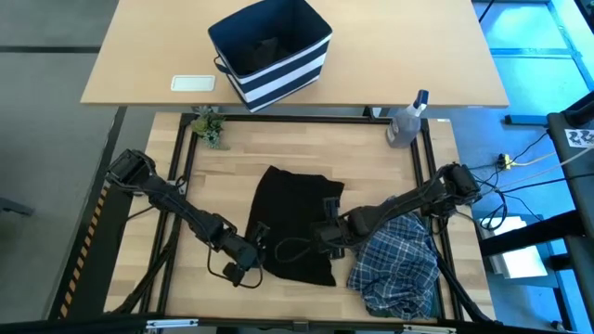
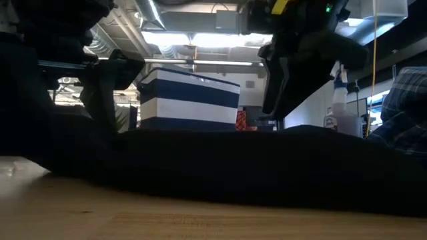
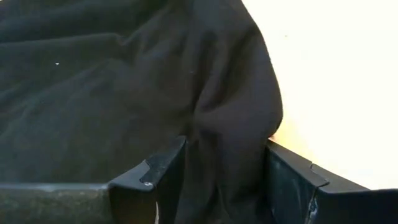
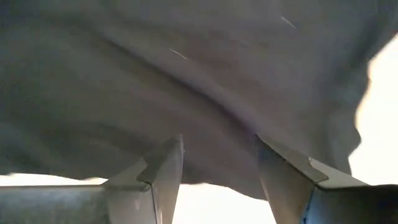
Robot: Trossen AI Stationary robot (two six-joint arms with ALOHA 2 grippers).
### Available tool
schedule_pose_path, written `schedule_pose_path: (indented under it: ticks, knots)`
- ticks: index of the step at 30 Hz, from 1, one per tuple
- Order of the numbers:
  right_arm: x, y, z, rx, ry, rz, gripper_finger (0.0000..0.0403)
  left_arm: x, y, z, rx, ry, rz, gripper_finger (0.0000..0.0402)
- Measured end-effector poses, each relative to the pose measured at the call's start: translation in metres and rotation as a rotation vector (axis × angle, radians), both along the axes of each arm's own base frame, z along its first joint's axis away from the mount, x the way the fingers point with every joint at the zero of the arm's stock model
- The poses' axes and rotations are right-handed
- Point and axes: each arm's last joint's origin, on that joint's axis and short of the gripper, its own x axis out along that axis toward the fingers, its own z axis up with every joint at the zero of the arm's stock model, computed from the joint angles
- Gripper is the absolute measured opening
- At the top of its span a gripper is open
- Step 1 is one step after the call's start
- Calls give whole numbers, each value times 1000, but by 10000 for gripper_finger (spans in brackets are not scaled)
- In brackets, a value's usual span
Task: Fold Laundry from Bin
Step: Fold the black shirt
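1. The left gripper sits at the black garment's lower-left edge, about 7 o'clock of the cloth. In the left wrist view its jaws stand apart with a bunched fold of the black garment between them. I judge the bite not yet closed, and the thick roll could slip out or be caught through several layers, dragging the whole piece instead of one edge.

2. The black garment lies spread at the middle of the table, well apart from the bin, which stands at 12 o'clock on the far table. A dark garment shows inside the bin. If the two arms pull unevenly, the cloth may skew or wrinkle, spoiling the fold line.

3. The right gripper is at the garment's right edge, about 4 o'clock. The right wrist view shows its jaws apart over cloth, not clamped.

4. The plaid shirt lies heaped at 4 o'clock, just beside the black garment. The right arm crosses above it, so a sweeping move might snag or drag it into the fold.
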Motion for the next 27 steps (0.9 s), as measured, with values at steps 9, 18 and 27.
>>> schedule_pose_path:
  ticks: [9,18,27]
  knots:
    - [-2,73,-3,262,-145,256,197,3,10,-1,14,24,34,188]
    - [-20,117,-37,251,-87,312,197,4,12,-2,2,31,63,188]
    - [-25,127,-38,124,-168,321,198,2,13,-3,-37,56,131,187]
